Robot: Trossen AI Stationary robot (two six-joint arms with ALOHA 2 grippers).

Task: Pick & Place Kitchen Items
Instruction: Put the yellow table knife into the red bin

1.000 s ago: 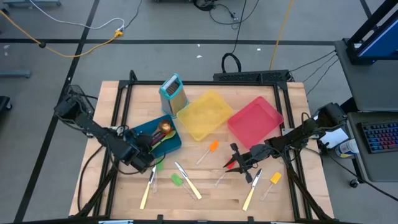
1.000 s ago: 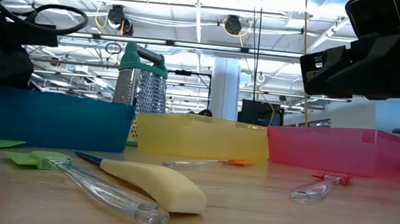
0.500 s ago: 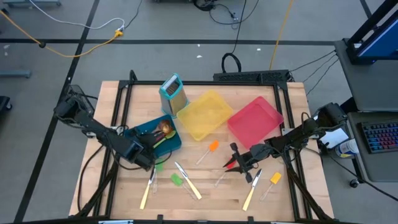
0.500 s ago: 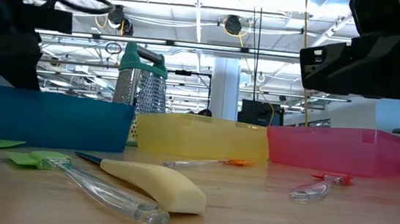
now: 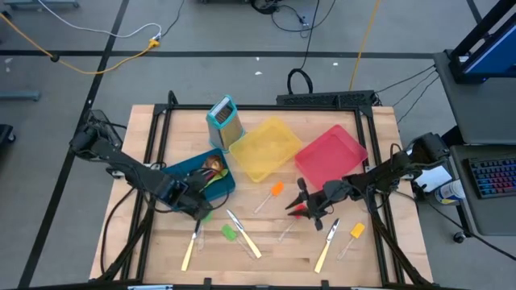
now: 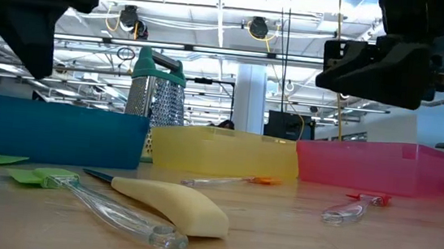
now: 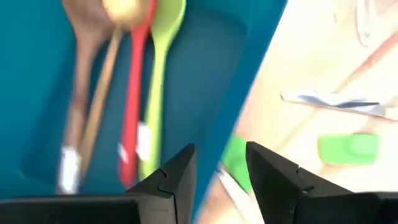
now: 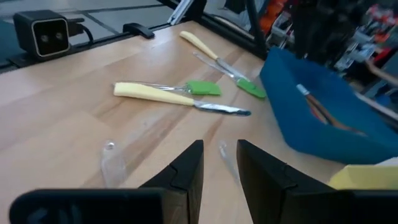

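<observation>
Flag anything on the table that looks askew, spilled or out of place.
Nothing is spilled or damaged. Several utensils lie loose on the table outside the bins: cream-handled knives, a green spatula, an orange spatula and a yellow spatula. The yellow bin and red bin sit angled to the table's edges.

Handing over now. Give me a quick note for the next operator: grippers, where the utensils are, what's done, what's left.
Left gripper: open, empty, over the front edge of the blue bin.
Right gripper: slightly open, empty, hovering above the red spatula mid-table.
Done: wooden, red and green spoons lie in the blue bin.
Left: on the table are the red spatula, orange spatula, yellow spatula, two green spatulas and three knives.
</observation>
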